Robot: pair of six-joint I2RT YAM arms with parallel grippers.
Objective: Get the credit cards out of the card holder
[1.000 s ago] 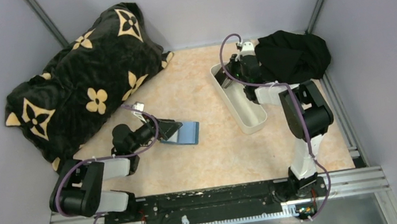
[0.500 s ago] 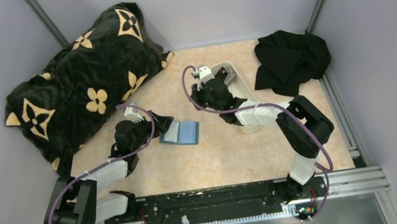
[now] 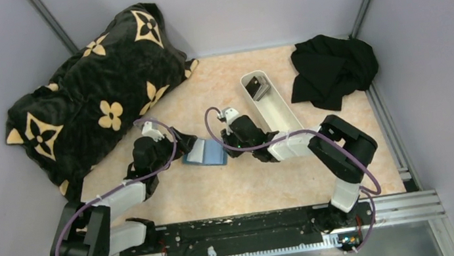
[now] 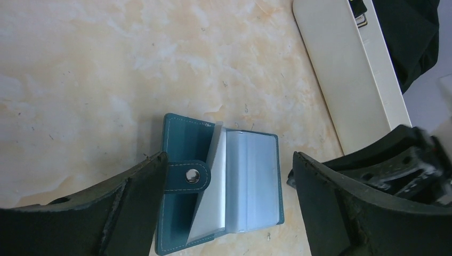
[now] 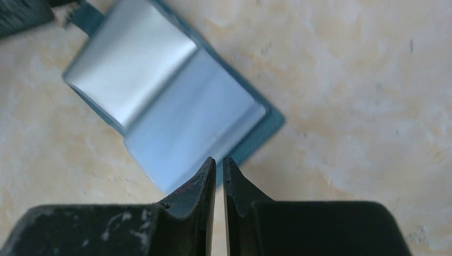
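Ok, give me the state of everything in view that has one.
card holder, open, lying flat.
left end effector, open, over the card holder.
right end effector, shut, empty, at the card holder's edge.
white tray, upright.
credit cards, out, lying in the white tray's far end.
black cloth, crumpled.

Left pincer (image 4: 228,162) spread wide, held low; right pincer (image 5: 219,164) nearly closed, pointing leftward.

marbled beige table (image 3: 245,185) | on it: open card holder (image 3: 206,152); white tray (image 3: 281,113); black cloth (image 3: 333,71); flower-patterned cushion (image 3: 93,86)
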